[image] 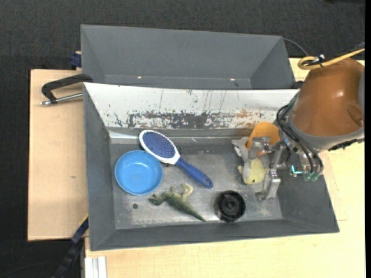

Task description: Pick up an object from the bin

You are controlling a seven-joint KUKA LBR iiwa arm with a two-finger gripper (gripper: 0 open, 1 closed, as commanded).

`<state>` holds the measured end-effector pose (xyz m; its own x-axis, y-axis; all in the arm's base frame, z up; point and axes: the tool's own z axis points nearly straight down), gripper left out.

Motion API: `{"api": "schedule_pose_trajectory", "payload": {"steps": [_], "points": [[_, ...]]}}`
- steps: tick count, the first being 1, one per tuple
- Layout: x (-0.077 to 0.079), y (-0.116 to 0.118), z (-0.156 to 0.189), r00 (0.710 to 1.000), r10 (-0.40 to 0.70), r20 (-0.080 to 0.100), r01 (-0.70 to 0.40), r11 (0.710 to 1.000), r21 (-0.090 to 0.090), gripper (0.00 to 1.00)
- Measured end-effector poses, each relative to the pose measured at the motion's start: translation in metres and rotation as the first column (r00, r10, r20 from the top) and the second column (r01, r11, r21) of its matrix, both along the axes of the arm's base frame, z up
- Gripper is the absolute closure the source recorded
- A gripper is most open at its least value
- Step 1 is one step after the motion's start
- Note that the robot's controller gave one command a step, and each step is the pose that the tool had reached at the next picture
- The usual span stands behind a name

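Observation:
My gripper (264, 168) is low in the right part of the bin and stands open, one finger toward the back wall and the other toward the front. A small pale yellow, rounded thing (251, 172) lies on the bin floor at the left side of the gap between the fingers. I cannot tell whether it touches them. Just behind the gripper an orange rounded thing (264, 132) rests by the back wall. A black round, disc-like thing (230, 205) lies in front and to the left of the gripper.
A blue oval hairbrush (165, 151) with its handle pointing right lies mid-bin. Left of it sits a blue bowl (138, 173). A green toy dinosaur (177, 199) lies near the front wall. The arm with its orange cover hangs over the bin's right rim.

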<state>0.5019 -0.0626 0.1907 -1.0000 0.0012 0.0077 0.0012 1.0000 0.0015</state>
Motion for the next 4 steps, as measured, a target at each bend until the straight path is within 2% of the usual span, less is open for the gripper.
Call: {"api": "schedule_pose_trajectory", "payload": {"steps": [1,2,3,4], "points": [[0.025,-0.056,-0.119,0.998,-0.065,0.008,0.065,0.998,0.000,0.00],[0.027,-0.055,-0.116,0.998,-0.060,0.012,0.060,0.998,0.000,1.00],[0.058,-0.078,-0.034,0.996,-0.084,0.023,0.085,0.996,-0.003,1.00],[0.082,-0.052,0.059,0.984,-0.178,0.025,0.178,0.984,0.000,1.00]]}}
